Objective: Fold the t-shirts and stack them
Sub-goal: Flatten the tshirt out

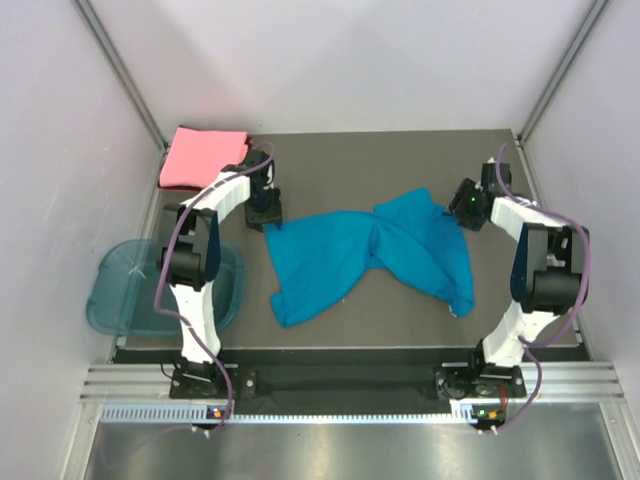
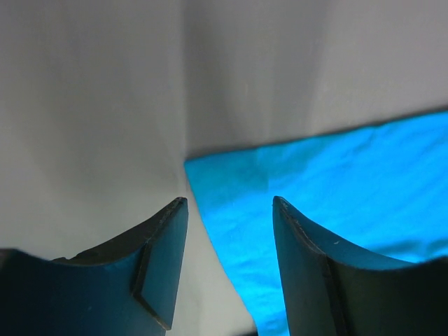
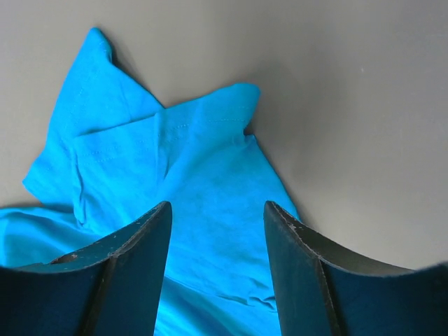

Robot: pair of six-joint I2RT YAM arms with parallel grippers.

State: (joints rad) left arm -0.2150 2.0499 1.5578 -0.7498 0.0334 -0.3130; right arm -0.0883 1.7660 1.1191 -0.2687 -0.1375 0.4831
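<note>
Both arm bases (image 1: 195, 378) are bolted at the near edge of your desk (image 1: 350, 165). Beyond them, the teal-blue t-shirt (image 1: 360, 255) lies rumpled and unfolded across the middle of the desk. Your left end effector (image 1: 265, 212) is at the shirt's far-left corner with its jaws apart; its wrist view shows that corner just past the fingertips and nothing between them. Your right end effector (image 1: 468, 210) hangs over the shirt's right side, above a sleeve, its jaws also parted and gripping nothing. You can see the salmon-pink t-shirt (image 1: 203, 157) lying folded in the far-left corner, well apart from the teal one. In the desk's near-left corner sits a translucent blue tub (image 1: 120, 290).
</note>
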